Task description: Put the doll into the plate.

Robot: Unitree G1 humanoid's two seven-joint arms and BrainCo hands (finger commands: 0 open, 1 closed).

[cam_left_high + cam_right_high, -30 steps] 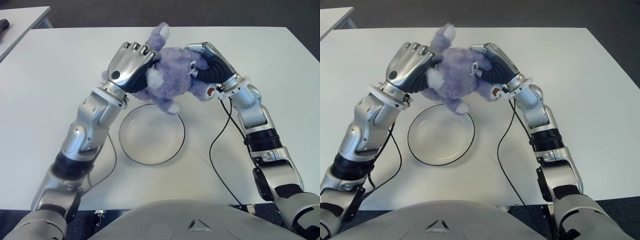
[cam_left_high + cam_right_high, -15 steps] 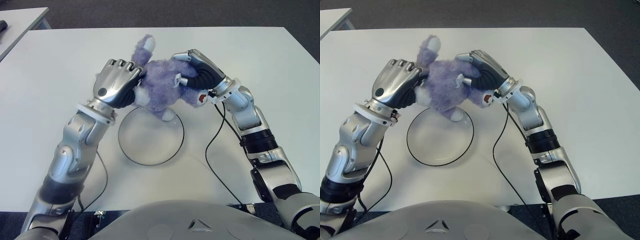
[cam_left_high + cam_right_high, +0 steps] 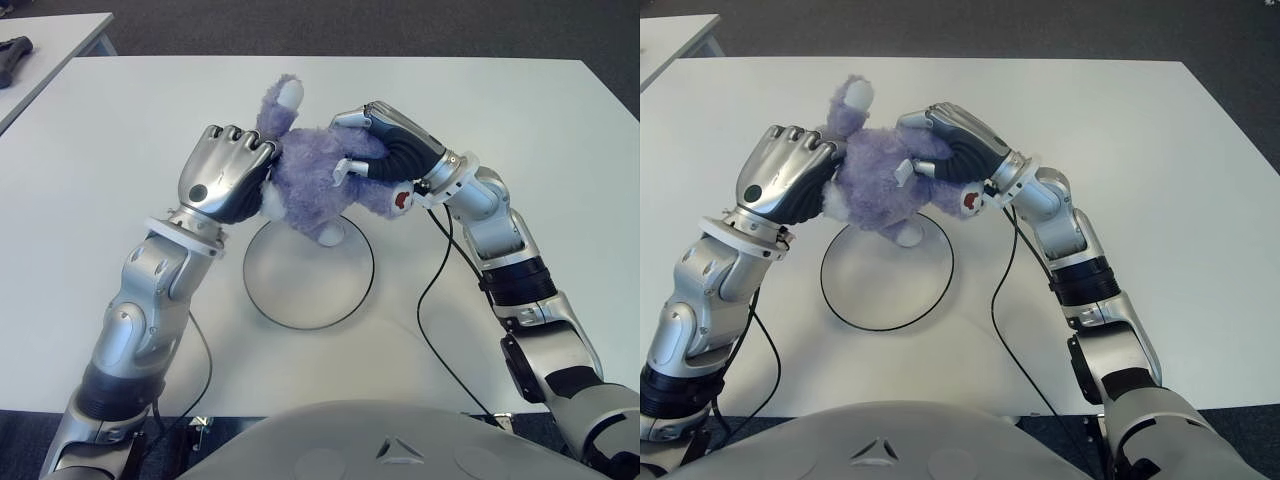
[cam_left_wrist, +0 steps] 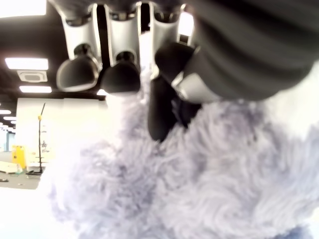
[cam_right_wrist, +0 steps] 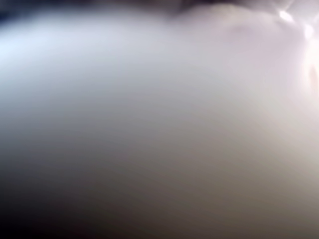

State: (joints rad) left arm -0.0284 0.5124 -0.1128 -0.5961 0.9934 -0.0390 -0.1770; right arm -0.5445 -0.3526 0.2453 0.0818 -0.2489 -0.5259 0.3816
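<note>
Doll (image 3: 318, 180) clamped between left hand (image 3: 225, 172) and right hand (image 3: 392, 152) fingers; we've lowered it, foot now over plate (image 3: 300, 318) far rim.

An office or lab: white tables (image 3: 120, 120) on dark carpet (image 3: 300, 25), ceiling light panels (image 4: 27, 63).

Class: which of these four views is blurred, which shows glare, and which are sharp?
Right wrist view: a featureless blur, nothing readable. Left wrist view: bright ceiling lights glare behind the left hand; the purple doll fills it, soft-focused. Both eye views: sharp and evenly lit, the plate rim crisp.
</note>
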